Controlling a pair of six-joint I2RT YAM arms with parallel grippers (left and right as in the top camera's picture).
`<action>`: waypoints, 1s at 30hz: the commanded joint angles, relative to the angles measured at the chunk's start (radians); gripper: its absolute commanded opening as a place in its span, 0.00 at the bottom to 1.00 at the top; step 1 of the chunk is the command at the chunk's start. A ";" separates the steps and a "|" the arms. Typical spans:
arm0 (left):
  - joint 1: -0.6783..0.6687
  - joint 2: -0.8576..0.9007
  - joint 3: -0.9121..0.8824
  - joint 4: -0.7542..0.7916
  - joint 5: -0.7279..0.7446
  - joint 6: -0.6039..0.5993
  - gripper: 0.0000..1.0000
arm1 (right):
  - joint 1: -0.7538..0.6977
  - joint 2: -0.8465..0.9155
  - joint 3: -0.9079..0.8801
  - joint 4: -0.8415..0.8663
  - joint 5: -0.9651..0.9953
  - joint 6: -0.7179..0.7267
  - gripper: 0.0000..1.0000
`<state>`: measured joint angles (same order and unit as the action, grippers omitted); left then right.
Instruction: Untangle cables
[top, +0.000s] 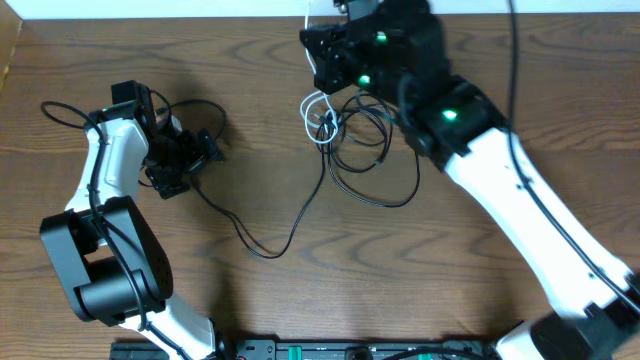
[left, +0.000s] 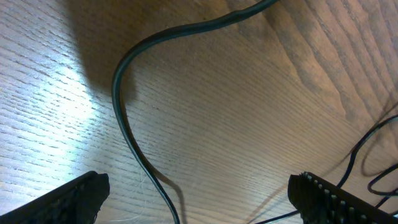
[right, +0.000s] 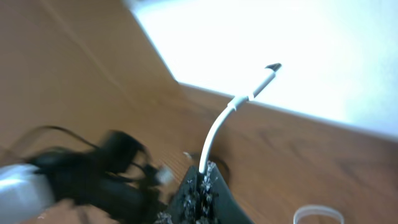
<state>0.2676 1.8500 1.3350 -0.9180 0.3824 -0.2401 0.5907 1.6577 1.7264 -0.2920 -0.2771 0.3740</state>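
Note:
A long black cable (top: 262, 249) trails across the table from my left gripper (top: 192, 165) to a tangle of black cables (top: 365, 152) at centre. In the left wrist view this black cable (left: 124, 127) lies on the wood between the wide-open fingers (left: 69, 200), touching neither; my left gripper (left: 199, 202) holds nothing. My right gripper (top: 318, 45) hovers over the tangle's far side. It is shut (right: 202, 180) on the white cable (right: 217, 127), whose plug end (right: 270, 68) sticks up past the fingertips. The white cable's loops (top: 318, 110) hang beside the tangle.
The table's far edge (top: 200, 18) meets a white wall just behind the right gripper. The left arm's own cord (top: 62, 110) loops at the far left. The left arm (right: 81, 177) shows blurred in the right wrist view.

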 joint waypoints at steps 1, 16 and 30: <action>0.004 0.006 -0.002 -0.004 -0.009 -0.010 0.98 | 0.000 -0.099 0.015 0.038 -0.077 -0.075 0.01; 0.004 0.006 -0.002 -0.004 -0.009 -0.010 0.98 | -0.003 -0.286 0.014 -0.019 0.161 -0.331 0.01; 0.004 0.006 -0.002 -0.004 -0.009 -0.010 0.98 | -0.073 -0.212 0.013 -0.447 0.822 -0.204 0.01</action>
<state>0.2676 1.8500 1.3350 -0.9184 0.3820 -0.2401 0.5465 1.4158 1.7298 -0.6945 0.4171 0.1017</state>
